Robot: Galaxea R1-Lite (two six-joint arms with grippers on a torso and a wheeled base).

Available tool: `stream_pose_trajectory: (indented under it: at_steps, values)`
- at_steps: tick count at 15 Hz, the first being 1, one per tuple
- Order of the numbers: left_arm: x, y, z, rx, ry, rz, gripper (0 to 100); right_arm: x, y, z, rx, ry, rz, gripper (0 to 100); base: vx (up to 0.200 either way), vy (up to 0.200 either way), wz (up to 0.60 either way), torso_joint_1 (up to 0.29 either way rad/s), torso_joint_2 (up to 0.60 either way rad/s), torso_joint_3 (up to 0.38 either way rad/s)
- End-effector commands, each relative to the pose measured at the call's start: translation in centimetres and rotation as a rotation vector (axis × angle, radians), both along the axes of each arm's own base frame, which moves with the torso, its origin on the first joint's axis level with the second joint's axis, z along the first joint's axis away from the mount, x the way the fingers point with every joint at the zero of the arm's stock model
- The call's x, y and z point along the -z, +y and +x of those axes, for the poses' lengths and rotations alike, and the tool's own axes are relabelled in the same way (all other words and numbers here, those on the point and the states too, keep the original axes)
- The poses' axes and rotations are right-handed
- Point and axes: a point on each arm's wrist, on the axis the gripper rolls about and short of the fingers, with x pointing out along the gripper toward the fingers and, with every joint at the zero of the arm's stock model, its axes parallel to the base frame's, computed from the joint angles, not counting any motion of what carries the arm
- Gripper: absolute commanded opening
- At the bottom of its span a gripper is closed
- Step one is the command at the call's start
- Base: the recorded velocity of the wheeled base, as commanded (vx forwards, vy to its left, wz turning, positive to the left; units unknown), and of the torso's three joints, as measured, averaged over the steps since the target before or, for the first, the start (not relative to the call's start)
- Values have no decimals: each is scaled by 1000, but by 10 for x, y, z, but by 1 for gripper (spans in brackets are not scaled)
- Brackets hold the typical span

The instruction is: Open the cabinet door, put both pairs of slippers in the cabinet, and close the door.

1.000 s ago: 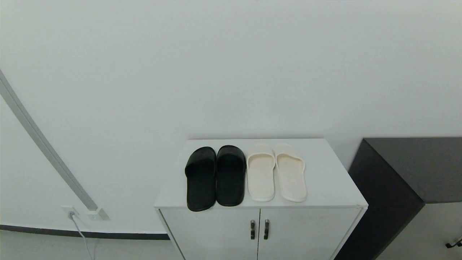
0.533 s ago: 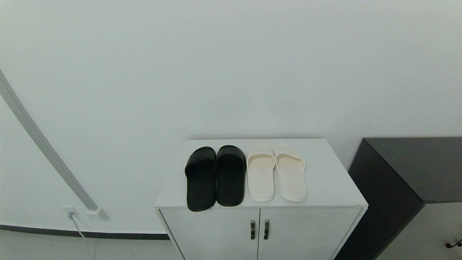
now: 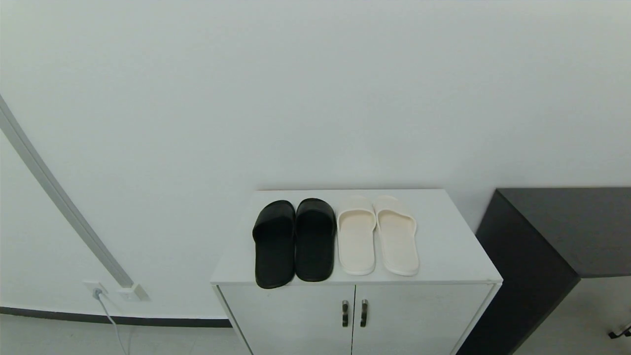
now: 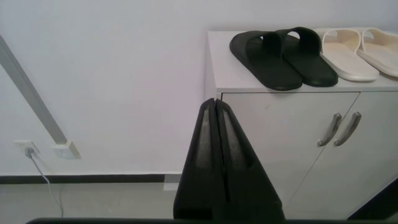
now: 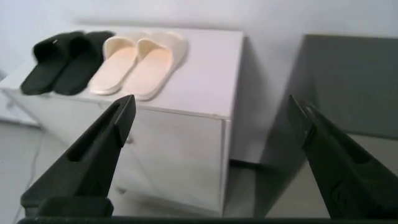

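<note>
**Closed cabinet with two pairs of slippers on top, grippers held off**

The head view gave the white cabinet (image 3: 458, 256) from above, against the far wall. Its two doors (image 3: 419, 315) were shut and the interior was hidden. Paired metal handles (image 3: 354, 313) stood upright beside the centre seam.

On the top lay the black slippers (image 3: 294, 241) at left and the cream slippers (image 3: 377, 236) just beside them at right. All toes pointed to the far wall, and the leftmost black heel reached slightly past the near edge.

A dark cabinet (image 3: 542, 236) stood to the right, and a wall socket (image 3: 93, 288) sat low at left.

The left wrist view supplied the left gripper (image 4: 216, 102), its fingers clenched together on nothing. It was near the cabinet's left front corner and apart from it.

The right wrist view supplied the right gripper (image 5: 211, 106), released and spread wide. It faced the cabinet's right side and touched nothing.
</note>
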Motion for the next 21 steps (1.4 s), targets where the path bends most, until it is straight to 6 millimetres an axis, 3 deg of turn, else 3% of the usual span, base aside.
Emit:
stream_pose_trajectory:
  at_steps: [1, 2, 3, 6, 9, 13, 21]
  values:
    - [0, 0, 0, 0, 0, 0, 0, -1, 32, 54, -116, 143, -44, 100, 0, 0, 0, 0, 0, 0]
    - [0, 0, 0, -2, 0, 0, 0, -9, 56, 65, -130, 163, -25, 100, 0, 0, 0, 0, 0, 0]
    - [0, 0, 0, 0, 0, -2, 0, -18, 94, 72, -129, 183, 22, 100, 0, 0, 0, 0, 0, 0]
    - [0, 0, 0, 0, 1, -2, 0, -22, 146, 93, -110, 212, 53, 100, 0, 0, 0, 0, 0, 0]
    - [0, 0, 0, 0, 3, -2, 0, -22, 172, 115, -98, 231, 75, 100, 0, 0, 0, 0, 0, 0]
    - [0, 0, 0, 0, 1, -2, 0, 16, 212, 156, 51, 239, 9, 100, 0, 0, 0, 0, 0, 0]
    - [0, 0, 0, 0, 1, 0, 0, 77, 249, 225, 126, 110, 16, 100, 0, 0, 0, 0, 0, 0]
